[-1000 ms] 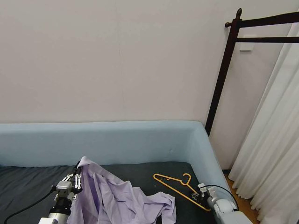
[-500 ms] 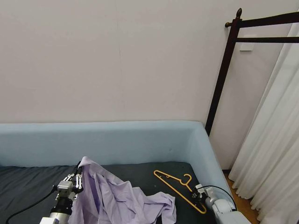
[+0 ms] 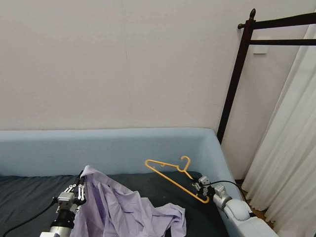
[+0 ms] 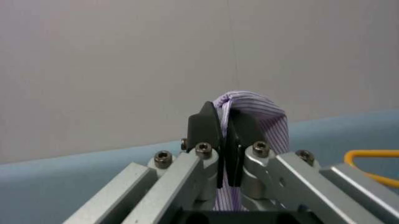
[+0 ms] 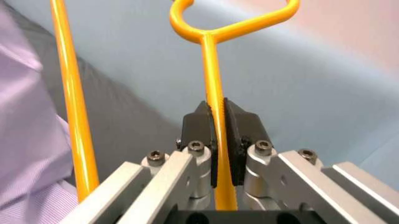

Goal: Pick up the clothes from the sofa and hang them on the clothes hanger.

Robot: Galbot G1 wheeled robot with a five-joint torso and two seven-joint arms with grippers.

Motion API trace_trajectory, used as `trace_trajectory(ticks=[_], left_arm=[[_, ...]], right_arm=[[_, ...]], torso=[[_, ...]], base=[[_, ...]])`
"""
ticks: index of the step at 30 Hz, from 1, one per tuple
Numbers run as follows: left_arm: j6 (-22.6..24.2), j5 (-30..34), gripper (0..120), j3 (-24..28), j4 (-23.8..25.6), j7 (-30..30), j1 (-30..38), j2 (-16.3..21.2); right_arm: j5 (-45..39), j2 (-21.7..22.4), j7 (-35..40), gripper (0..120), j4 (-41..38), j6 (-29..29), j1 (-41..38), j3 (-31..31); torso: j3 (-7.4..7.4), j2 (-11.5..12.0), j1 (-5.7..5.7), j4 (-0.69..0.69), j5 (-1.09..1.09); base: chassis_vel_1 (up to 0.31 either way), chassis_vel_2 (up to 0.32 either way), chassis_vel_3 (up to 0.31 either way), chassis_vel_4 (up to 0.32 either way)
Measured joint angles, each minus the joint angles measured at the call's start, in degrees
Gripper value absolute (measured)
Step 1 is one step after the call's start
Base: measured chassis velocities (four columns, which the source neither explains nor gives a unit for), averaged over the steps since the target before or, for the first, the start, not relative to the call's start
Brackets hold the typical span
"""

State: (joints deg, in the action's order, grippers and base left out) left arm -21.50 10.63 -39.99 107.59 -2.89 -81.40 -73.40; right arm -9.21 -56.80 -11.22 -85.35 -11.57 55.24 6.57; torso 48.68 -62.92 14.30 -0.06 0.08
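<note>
Head view puts the left gripper low over the dark seat of the sofa, with its jaws pinched shut on a fold of the lilac striped shirt. That fold stands up as a peak at the fingertips. The rest of the cloth falls away toward the right gripper and lies crumpled on the cushion between the two. The right gripper, near the sofa's end, is clamped on a thin bar of the orange hanger, just below the hook. The hanger reaches up and away from it toward the left gripper, tilted, off the seat and in front of the pale blue backrest. Beyond the right gripper, past the sofa's end, a dark wooden clothes rack stands beside a white curtain.
</note>
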Motion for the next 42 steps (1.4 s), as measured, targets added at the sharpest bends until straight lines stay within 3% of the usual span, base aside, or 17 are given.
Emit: trace_trajectory(ticks=[1,4,5,7,8,10,14,23,34,42], left_arm=[[0.0,0.0,0,0.0,0.0,0.0,0.0,0.0],[0.2,1.0,0,0.0,0.6,0.3,-0.2,0.1],[0.2,1.0,0,0.0,0.6,0.3,-0.2,0.1],[0.4,1.3,0,0.0,1.5,0.5,-0.5,0.0],[0.5,1.4,0,0.0,1.9,0.5,-0.7,-0.1],[0.5,1.4,0,0.0,2.1,0.5,-0.8,-0.1],[0.6,1.3,0,-0.3,4.7,0.6,-2.4,-0.5],[0.7,1.2,0,-0.5,6.3,0.7,-3.7,-0.9],[0.7,1.2,0,0.0,5.5,0.7,-3.0,-0.7],[0.5,1.0,0,0.9,6.0,0.6,-3.6,-1.1]], right_arm=[[0.0,0.0,0.0,3,0.0,0.0,0.0,0.0],[14.3,2.0,11.7,3,-9.0,-7.8,9.7,2.6],[14.3,2.0,11.7,3,-9.0,-7.8,9.7,2.6],[25.3,2.0,19.3,3,-12.4,-11.7,16.0,3.8],[30.2,1.8,22.1,3,-13.1,-12.4,18.3,3.9],[32.1,1.7,23.3,3,-13.2,-12.6,19.1,3.9],[47.8,-0.5,33.9,3,-11.7,-12.8,23.3,0.4],[56.7,-3.3,38.5,3,-9.9,-11.3,22.6,-4.9],[63.1,-5.1,41.8,3,-9.9,-11.7,22.1,-6.0],[63.8,-7.4,45.8,3,-7.3,-5.4,19.1,-9.7]], torso=[[0.0,0.0,0.0,0.0,0.0],[-0.01,0.0,-0.01,0.02,-0.04],[-0.01,0.0,-0.01,0.02,-0.04],[-0.01,0.0,-0.01,0.04,-0.02],[-0.01,0.0,-0.01,0.04,-0.03],[-0.01,0.0,-0.01,0.03,-0.03],[0.0,0.0,-0.01,0.05,-0.01],[0.0,0.0,-0.01,0.05,-0.02],[0.01,0.0,0.0,0.04,-0.03],[0.01,0.0,0.01,0.05,-0.02]], base=[[0.0,0.0,0.0,0.0],[0.0,0.0,0.0,0.0],[0.0,0.0,0.0,0.0],[0.0,0.0,0.0,0.0],[0.0,0.0,0.0,0.0],[0.0,0.0,0.0,0.0],[0.0,0.0,0.0,0.0],[0.0,0.0,0.0,0.0],[0.0,0.0,0.0,0.0],[0.0,0.0,0.0,0.0]])
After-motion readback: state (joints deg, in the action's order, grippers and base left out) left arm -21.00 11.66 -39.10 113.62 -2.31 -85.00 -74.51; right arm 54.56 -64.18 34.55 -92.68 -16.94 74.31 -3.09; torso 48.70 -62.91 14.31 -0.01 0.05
